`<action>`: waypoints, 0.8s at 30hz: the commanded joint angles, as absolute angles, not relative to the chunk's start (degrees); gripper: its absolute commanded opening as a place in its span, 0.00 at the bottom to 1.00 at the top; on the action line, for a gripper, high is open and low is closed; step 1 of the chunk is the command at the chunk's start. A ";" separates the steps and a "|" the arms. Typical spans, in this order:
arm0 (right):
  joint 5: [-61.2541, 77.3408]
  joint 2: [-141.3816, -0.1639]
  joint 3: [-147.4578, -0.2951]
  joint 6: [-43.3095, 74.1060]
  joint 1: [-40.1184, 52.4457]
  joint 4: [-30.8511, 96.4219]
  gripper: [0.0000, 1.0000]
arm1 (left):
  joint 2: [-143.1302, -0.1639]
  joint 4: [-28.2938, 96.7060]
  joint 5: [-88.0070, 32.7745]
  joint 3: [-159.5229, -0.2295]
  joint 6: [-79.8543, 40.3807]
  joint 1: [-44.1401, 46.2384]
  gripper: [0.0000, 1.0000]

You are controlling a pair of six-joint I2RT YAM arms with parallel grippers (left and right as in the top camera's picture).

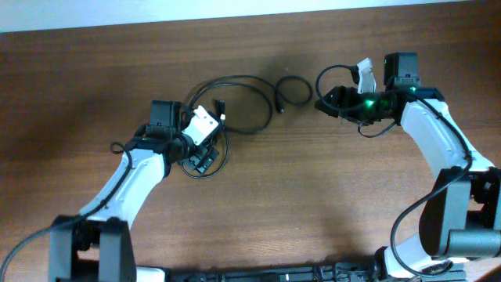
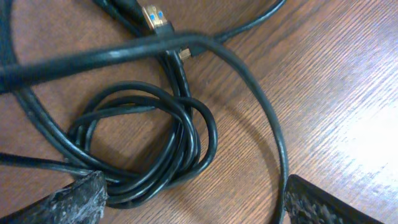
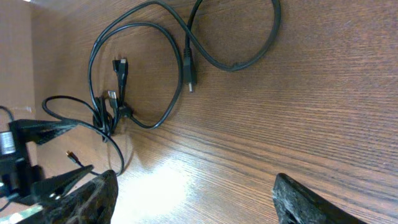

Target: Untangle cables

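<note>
The cables are thin black cords. In the left wrist view a small coil [image 2: 149, 146] lies on the wood with a gold-tipped plug [image 2: 154, 16] above it. A longer strand [image 2: 267, 106] arcs over the coil. My left gripper [image 2: 193, 205] is open just over the coil's near edge, and the arcing strand runs close by its right finger [image 2: 323, 202]. Overhead, that gripper [image 1: 200, 159] sits at the left end of a wide cable loop [image 1: 235, 77]. My right gripper [image 3: 199, 202] is open over bare wood, short of a smaller loop [image 3: 239, 65] with a plug [image 3: 189, 76].
The wooden table [image 1: 313, 196] stretches on all sides. A pale wall edge [image 1: 235, 12] runs along the far side. Both arms' own thick wires [image 1: 376, 129] hang near the wrists. The left arm's fingers [image 3: 37, 130] show at the left of the right wrist view.
</note>
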State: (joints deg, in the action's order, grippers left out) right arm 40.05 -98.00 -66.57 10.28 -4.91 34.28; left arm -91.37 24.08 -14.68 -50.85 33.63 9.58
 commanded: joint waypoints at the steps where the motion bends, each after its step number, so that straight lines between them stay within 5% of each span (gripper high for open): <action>1: 39.57 -97.97 -66.54 9.41 -4.80 34.30 0.74 | -93.76 21.87 -14.74 -50.50 34.57 9.76 0.90; 14: 39.59 -97.97 -66.54 9.41 -4.78 34.79 0.57 | -101.34 17.63 -12.14 -50.50 34.54 12.01 0.83; 16: 39.57 -97.97 -66.54 9.41 -4.80 35.05 0.55 | -101.36 17.61 -12.16 -50.50 34.54 12.01 0.72; 21: 39.57 -97.97 -66.54 9.39 -4.80 35.55 0.31 | -101.34 17.61 -12.14 -50.65 34.54 12.01 0.00; 24: 39.59 -97.97 -66.54 9.21 -4.80 36.27 0.24 | -98.98 20.62 -12.21 -53.25 30.87 12.01 0.00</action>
